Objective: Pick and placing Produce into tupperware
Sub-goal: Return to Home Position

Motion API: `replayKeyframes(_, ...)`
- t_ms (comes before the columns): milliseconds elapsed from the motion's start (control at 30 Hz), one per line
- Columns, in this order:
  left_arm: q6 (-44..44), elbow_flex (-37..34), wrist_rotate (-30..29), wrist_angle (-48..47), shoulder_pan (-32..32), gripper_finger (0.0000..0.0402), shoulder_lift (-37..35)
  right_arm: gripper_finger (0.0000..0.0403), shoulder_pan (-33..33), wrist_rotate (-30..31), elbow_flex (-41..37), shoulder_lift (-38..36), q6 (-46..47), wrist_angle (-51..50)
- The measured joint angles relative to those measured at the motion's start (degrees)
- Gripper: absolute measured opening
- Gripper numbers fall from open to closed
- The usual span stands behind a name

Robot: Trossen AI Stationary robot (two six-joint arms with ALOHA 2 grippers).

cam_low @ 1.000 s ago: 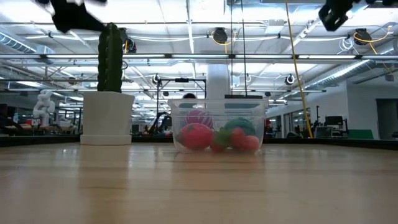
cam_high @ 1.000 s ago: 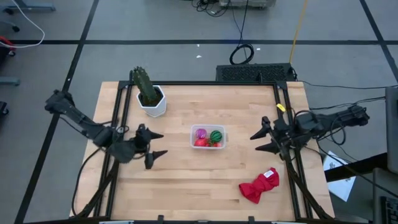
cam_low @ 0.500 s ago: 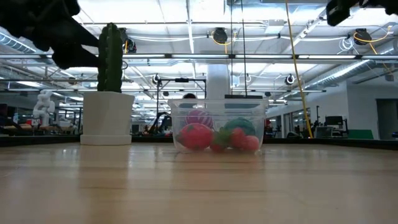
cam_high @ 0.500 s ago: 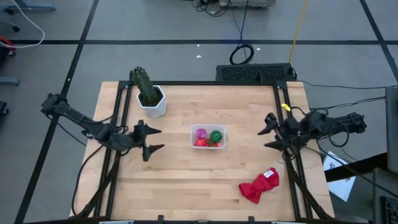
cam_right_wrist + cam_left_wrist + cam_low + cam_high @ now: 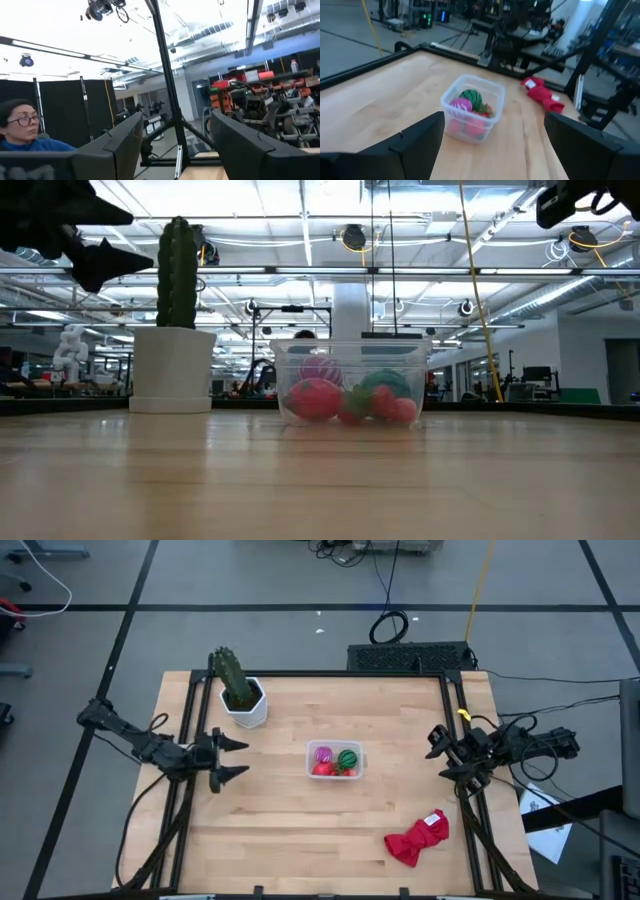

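The clear tupperware (image 5: 335, 760) stands on its base at the table's middle, also seen in the low view (image 5: 350, 385) and left wrist view (image 5: 472, 107). Inside lie the produce: a green striped ball (image 5: 347, 757), a purple striped piece (image 5: 323, 754) and red strawberries (image 5: 322, 770). My left gripper (image 5: 228, 758) is open and empty near the table's left edge, raised, pointing toward the tub. My right gripper (image 5: 441, 753) is open and empty at the table's right edge, also raised.
A green cactus in a white hexagonal pot (image 5: 241, 698) stands at the far left of the table. A red cloth (image 5: 418, 838) lies near the near right corner. A black frame borders the table. A person (image 5: 22, 132) shows beyond the table in the right wrist view.
Both arms have drawn back from the tupperware: my left gripper moved toward the table's left edge and slightly toward the far edge, my right gripper toward the right edge, tipping upward. Both stayed open. The tub and produce kept still.
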Motion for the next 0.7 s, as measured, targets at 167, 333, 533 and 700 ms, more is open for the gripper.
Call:
replayKeyframes(167, 2.5, -5.1, 0.3, 7.4, 0.1, 0.0349, -0.7, 0.0224, 0.0, 0.0, -0.8, -1.7, 0.7, -1.5)
replayKeyframes(333, 6.3, -8.9, 3.3, 13.8, 2.8, 0.0349, -0.7, 0.0224, 0.0, 0.0, -0.9, -2.9, 1.6, -7.6)
replayKeyframes(533, 8.6, -9.4, 10.4, 14.5, 11.5, 0.0349, -0.7, 0.0224, -0.1, 0.0, -0.9, -4.9, 3.0, -12.1)
replayKeyframes(700, 8.7, -9.4, 20.3, 14.2, 21.2, 0.0349, -0.7, 0.0224, -0.1, 0.0, -0.9, -5.0, 0.0, -13.9)
